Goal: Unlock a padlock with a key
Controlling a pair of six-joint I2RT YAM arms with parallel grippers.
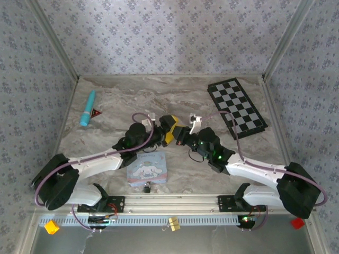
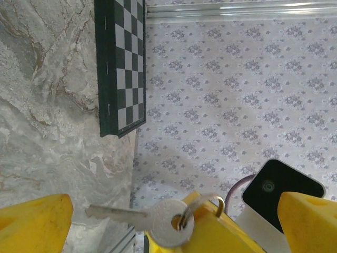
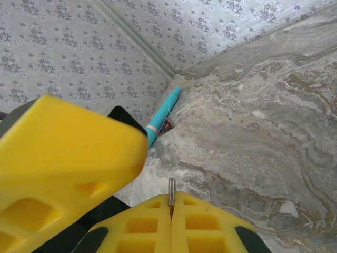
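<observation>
Above the grey marble surface [image 1: 132,95], the right end effector [image 3: 171,211] pinches a small silver metal key [image 2: 164,225]; the left end effector [image 1: 169,129] is spread around it, maybe to take it.

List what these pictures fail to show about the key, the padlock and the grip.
1. Top external: the padlock at the tin's near edge is too small; shackle open or closed, unreadable.
2. Right wrist: the key ring stands edge-on, the rest buried between the right gripper's shut fingers.
3. Left wrist: the key ring's lower part passes behind the right gripper's finger.
</observation>
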